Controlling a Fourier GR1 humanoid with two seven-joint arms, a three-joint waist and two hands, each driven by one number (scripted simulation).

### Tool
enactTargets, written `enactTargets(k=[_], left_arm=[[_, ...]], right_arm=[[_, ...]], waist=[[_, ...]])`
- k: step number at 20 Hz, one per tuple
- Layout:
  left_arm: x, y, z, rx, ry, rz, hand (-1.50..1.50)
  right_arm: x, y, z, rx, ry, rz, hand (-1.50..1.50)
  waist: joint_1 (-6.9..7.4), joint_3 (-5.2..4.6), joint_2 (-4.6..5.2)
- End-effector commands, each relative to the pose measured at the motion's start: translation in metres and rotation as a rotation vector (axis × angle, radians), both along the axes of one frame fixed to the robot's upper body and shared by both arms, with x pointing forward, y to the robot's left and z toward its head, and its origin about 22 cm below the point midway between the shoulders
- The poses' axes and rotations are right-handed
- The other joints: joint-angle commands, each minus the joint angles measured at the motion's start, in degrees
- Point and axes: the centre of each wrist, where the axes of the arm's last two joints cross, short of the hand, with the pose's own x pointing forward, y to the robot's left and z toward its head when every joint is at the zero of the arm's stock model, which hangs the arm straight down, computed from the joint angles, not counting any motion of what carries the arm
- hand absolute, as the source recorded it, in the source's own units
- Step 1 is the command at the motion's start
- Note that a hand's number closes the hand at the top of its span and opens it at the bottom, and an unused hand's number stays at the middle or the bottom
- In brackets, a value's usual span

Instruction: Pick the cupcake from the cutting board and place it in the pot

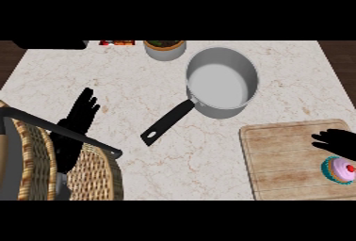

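Observation:
The cupcake (pixel 340 169), pink frosting with a red cherry in a teal wrapper, sits at the right edge of the wooden cutting board (pixel 285 160). My right hand (pixel 338 140) hovers just above and behind it with fingers spread, touching nothing that I can see. The grey pot (pixel 221 82) with a black handle (pixel 167 122) stands empty at the counter's middle back. My left hand (pixel 78 120) rests open at the left, fingers up, over a wicker basket.
A wicker basket with a black handle (pixel 62 160) fills the lower left. A small potted plant (pixel 165 48) stands behind the pot, with a red-and-white item (pixel 116 42) beside it. Bare marble counter (pixel 139 84) lies between board and pot.

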Motion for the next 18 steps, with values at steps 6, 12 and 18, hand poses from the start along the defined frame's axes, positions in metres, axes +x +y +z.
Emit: enactTargets(k=[6,12,18], left_arm=[[0.001,0.001,0.003,-0.02,-0.028,0.001,0.0],[0.006,-0.018,0.002,-0.014,-0.001,-0.006,0.0],[-0.006,0.014,-0.002,-0.008,0.0,0.055,0.0]], right_arm=[[-0.005,-0.009,-0.023,0.068,0.056,0.064,1.5],[0.008,0.003,-0.034,0.118,0.006,0.121,1.5],[-0.016,0.012,-0.074,0.169,0.026,-0.49,1.5]], waist=[[-0.35,0.27,0.04],[-0.26,0.28,0.07],[-4.35,-0.17,-1.0]])
